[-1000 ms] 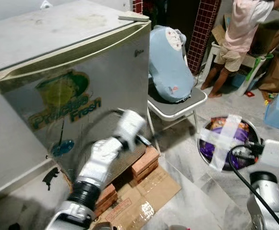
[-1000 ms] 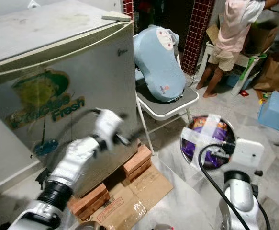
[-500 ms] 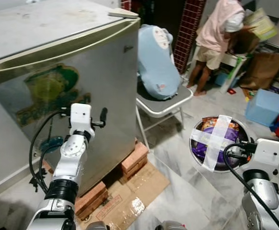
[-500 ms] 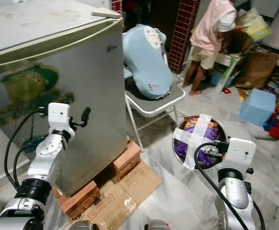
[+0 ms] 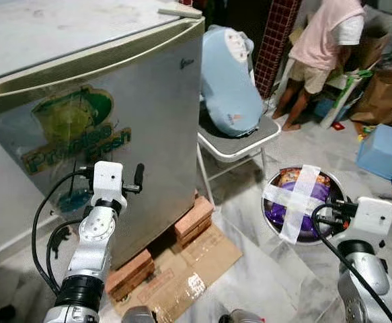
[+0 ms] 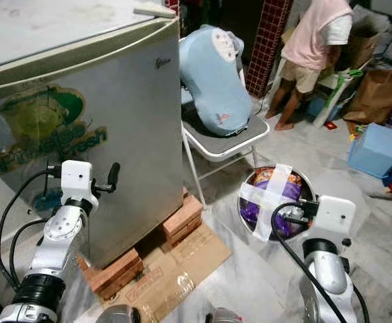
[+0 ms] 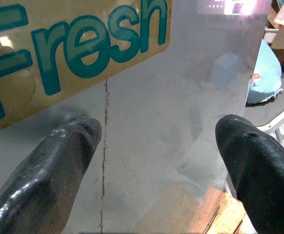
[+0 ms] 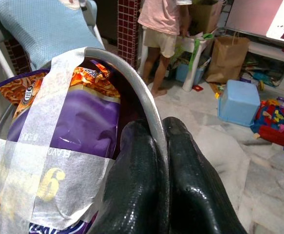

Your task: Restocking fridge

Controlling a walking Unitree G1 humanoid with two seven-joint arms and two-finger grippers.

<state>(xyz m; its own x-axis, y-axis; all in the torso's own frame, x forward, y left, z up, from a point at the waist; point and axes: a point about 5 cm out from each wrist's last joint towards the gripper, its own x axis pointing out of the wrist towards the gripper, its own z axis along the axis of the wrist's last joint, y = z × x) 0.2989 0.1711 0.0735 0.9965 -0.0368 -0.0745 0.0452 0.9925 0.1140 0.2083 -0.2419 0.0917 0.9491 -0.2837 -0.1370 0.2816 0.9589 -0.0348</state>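
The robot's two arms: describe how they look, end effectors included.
Both arms are silver metal with dark ribbed joint collars, each ending in a white boxy wrist block. A black cable loops from each block down along the arm. The left end effector and the right end effector each have two long, glossy black, rounded fingers; one finger of the left has a small hole near its tip.

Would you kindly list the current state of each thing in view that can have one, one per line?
fridge: door closed, standing on bricks.
left gripper: open, held at the fridge door front.
right gripper: shut on the metal bowl's rim.
metal bowl: held by its rim, full of snack bags, taped over with a white cross.
folding chair: unfolded, holding a tilted blue cushion.
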